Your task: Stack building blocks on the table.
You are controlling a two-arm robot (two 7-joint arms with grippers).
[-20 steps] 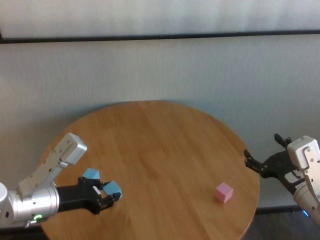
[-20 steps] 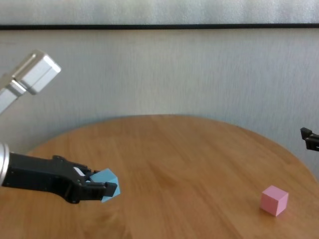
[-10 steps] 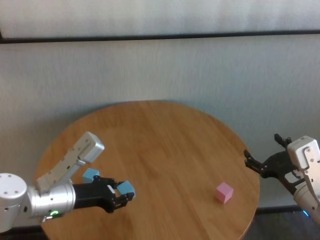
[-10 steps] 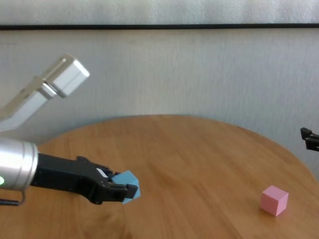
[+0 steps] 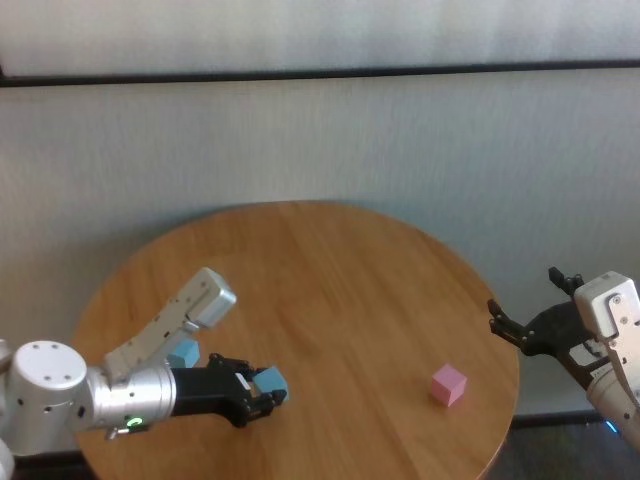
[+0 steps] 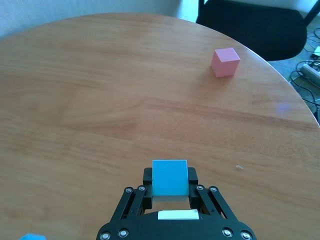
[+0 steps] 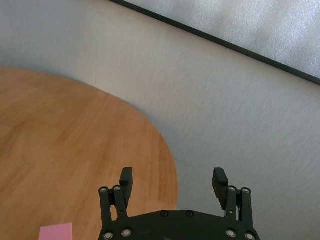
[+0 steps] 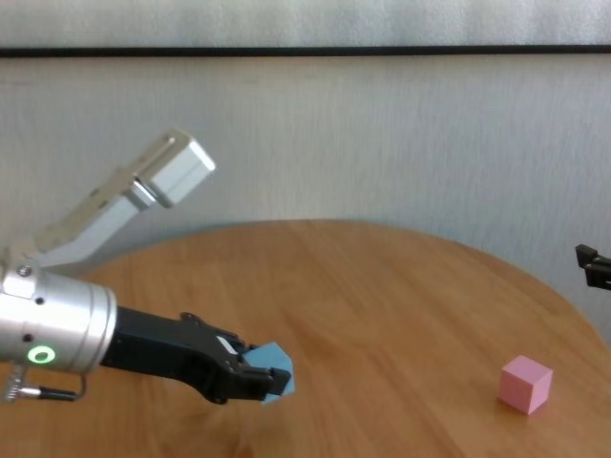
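My left gripper [image 5: 262,392] [image 6: 170,186] [image 8: 265,378] is shut on a light blue block [image 5: 271,381] [image 6: 169,178] [image 8: 274,365] and holds it just above the table [image 5: 330,290], left of the middle near the front. A second light blue block [image 5: 183,352] [image 6: 31,237] lies on the table behind the left arm. The pink block [image 5: 449,383] [image 6: 225,61] [image 8: 525,383] [image 7: 55,232] rests on the table's right side. My right gripper [image 5: 522,322] [image 7: 172,181] hangs open off the table's right edge, with nothing between its fingers.
A pale wall with a dark horizontal strip [image 5: 320,72] stands behind the table. A dark chair [image 6: 250,22] and cables on the floor [image 6: 312,70] lie beyond the table's rim in the left wrist view.
My left arm has carried the light blue block rightward across the table, away from the other light blue block. The right arm and the pink block have stayed still.
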